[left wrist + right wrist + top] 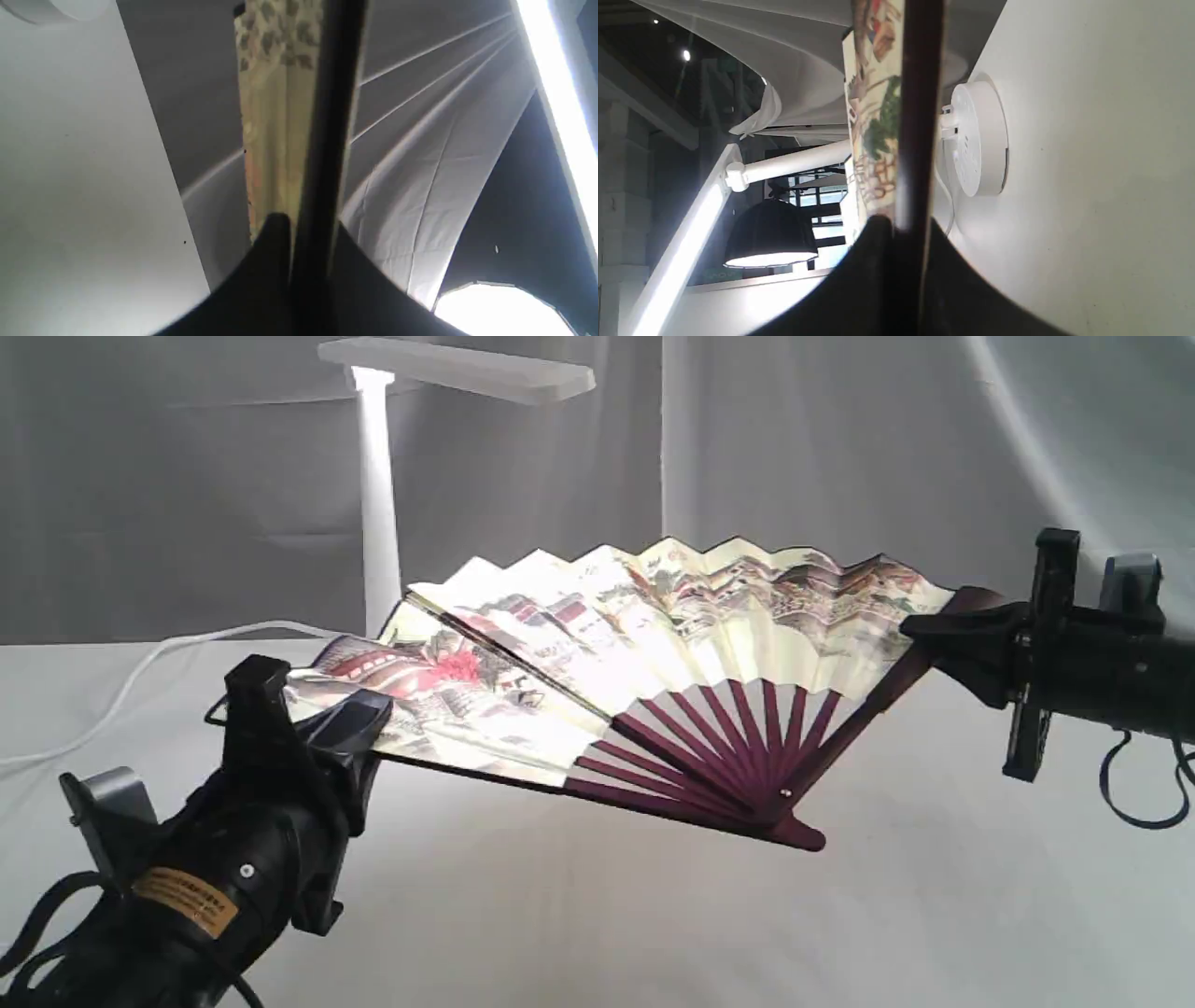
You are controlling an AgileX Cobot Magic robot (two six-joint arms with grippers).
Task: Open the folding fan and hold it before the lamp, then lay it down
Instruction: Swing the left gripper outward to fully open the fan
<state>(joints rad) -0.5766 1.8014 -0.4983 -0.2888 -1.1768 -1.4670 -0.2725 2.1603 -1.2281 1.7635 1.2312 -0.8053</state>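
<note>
Nearest you on the left, the left gripper [313,711] is clamped on the left end of the folding fan [653,625]. In the left wrist view the dark outer rib runs straight up between the two fingers [266,261], with a strip of cream leaf beside it, so the grip is narrow and on the rib, not the paper. That matters, because wood takes the pull and the pleats would tear.

Further back on the right, the right gripper [934,630] pinches the opposite outer rib in the same way. With one claw on each end rib you keep the leaf stretched open, and if either lets go the pleats are likely to sag.

The fan is only partly spread and tilted, with its pivot low and near and its scalloped edge raised toward the far side. The pivot tip does not touch the table [934,915].

Behind the fan's left half stands the lamp [378,504], its bar head above and its cord [168,649] trailing off left. The leaf's middle glows, but I judge that the opening step is still in hand and the holding and laying down are left to do.
</note>
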